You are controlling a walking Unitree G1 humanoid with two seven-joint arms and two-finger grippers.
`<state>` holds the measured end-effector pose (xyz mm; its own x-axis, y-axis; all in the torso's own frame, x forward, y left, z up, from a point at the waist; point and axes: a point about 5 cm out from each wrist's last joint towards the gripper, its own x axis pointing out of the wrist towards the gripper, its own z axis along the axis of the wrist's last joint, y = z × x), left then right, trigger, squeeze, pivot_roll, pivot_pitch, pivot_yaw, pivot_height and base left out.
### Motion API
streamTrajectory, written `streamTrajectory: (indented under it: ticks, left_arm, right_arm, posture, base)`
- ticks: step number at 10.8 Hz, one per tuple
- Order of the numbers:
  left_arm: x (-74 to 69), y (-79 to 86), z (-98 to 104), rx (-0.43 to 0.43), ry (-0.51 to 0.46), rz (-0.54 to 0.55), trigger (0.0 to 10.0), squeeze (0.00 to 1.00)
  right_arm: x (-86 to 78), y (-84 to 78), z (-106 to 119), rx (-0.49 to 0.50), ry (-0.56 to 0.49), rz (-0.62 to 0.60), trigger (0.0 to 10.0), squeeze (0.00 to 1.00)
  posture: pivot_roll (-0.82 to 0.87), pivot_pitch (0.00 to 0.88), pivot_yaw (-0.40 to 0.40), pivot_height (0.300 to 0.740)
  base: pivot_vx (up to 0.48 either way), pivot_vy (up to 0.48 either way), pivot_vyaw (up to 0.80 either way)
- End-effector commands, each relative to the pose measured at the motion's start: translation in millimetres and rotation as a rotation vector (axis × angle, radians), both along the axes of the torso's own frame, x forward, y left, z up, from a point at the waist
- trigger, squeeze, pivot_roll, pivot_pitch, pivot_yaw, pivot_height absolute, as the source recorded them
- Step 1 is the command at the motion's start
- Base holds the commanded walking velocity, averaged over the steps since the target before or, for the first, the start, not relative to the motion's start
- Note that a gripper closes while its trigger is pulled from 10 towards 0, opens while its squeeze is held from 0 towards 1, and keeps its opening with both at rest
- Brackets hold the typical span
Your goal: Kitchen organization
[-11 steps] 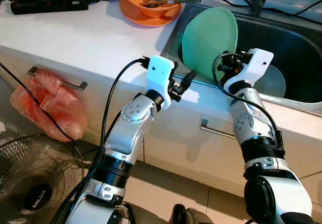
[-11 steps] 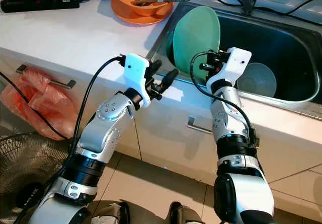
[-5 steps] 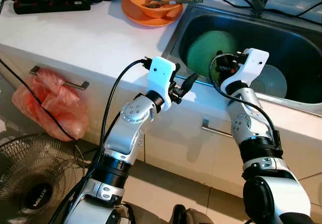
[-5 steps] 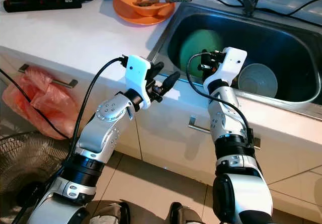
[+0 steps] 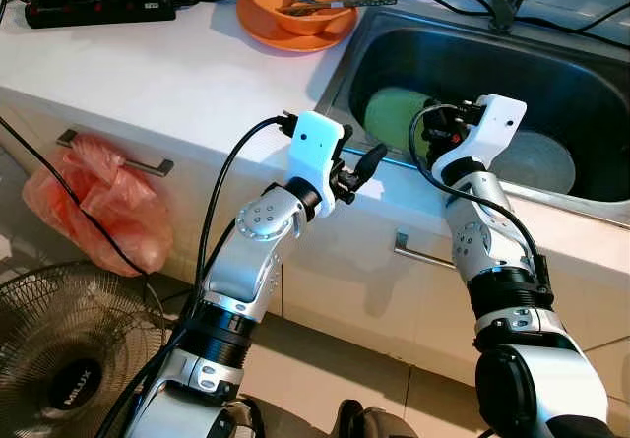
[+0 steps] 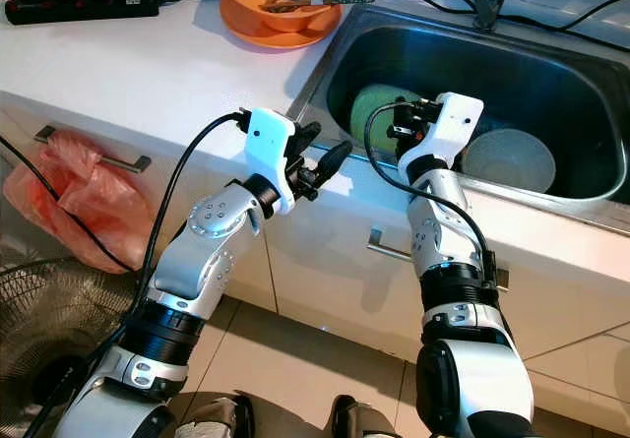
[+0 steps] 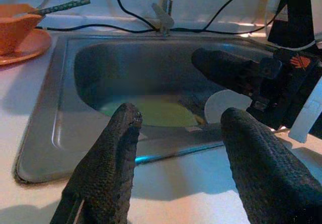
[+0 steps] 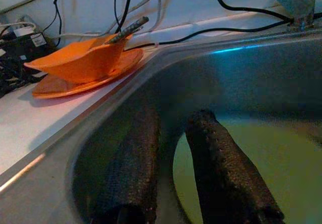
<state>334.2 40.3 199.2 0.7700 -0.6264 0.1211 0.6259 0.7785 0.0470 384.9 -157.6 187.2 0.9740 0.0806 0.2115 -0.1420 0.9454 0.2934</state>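
Note:
A green plate (image 5: 392,111) lies low in the steel sink (image 5: 345,59), against its left wall. My right gripper (image 5: 421,135) reaches into the sink just beside the plate. In the right wrist view its two fingers (image 8: 221,173) stand slightly apart, and the green plate (image 8: 271,153) lies flat beyond them, not between them. My left gripper (image 5: 359,167) hovers open over the counter's front edge left of the sink, holding nothing. A white bowl (image 5: 536,157) sits in the sink to the right of the plate.
An orange bowl with a spoon (image 5: 300,0) rests on an orange plate at the sink's back left corner. A black power strip (image 5: 98,5) and cables lie on the white counter. An orange bag (image 5: 98,212) hangs from a drawer handle above a floor fan (image 5: 69,359).
The green plate, held upright above the sink rim a second ago, has gone down and now lies low in the sink. My right gripper stayed at about the same height. The left arm has not moved.

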Motion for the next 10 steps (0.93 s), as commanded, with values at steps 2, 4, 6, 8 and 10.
streamTrajectory:
  ticks: [2, 4, 6, 8, 10]
  left_arm:
    - [1.2, 3.5, 6, -0.029, -0.040, 0.060, 10.0, 0.00]
    - [7.4, 16.3, 17, -0.077, -0.111, 0.181, 10.0, 0.00]
    - [11.4, 25.8, 21, -0.093, -0.141, 0.258, 10.0, 0.00]
    - [12.6, 35.9, 20, -0.134, -0.145, 0.315, 10.0, 0.00]
    - [14.4, 38.5, 18, -0.131, -0.137, 0.338, 10.0, 0.00]
  right_arm:
    - [-1.6, 3.1, 11, 0.035, -0.039, 0.027, 10.0, 0.00]
    - [-4.2, 11.1, 23, 0.031, -0.092, 0.071, 10.0, 0.00]
    - [-6.5, 12.9, 26, 0.016, -0.100, 0.067, 10.0, 0.00]
    - [-11.4, 10.0, 20, -0.011, -0.085, 0.065, 10.0, 0.00]
    - [-12.6, 11.6, 16, -0.016, -0.060, 0.068, 10.0, 0.00]
  posture:
    - [0.04, 0.163, -0.042, 0.740]
    - [0.04, 0.165, -0.043, 0.740]
    - [0.04, 0.165, -0.042, 0.740]
    - [0.03, 0.166, -0.041, 0.740]
    - [0.03, 0.167, -0.038, 0.740]
  base:
    - [0.000, 0.000, 0.00]
    - [0.000, 0.000, 0.00]
    - [0.000, 0.000, 0.00]
    - [0.000, 0.000, 0.00]
    - [0.000, 0.000, 0.00]
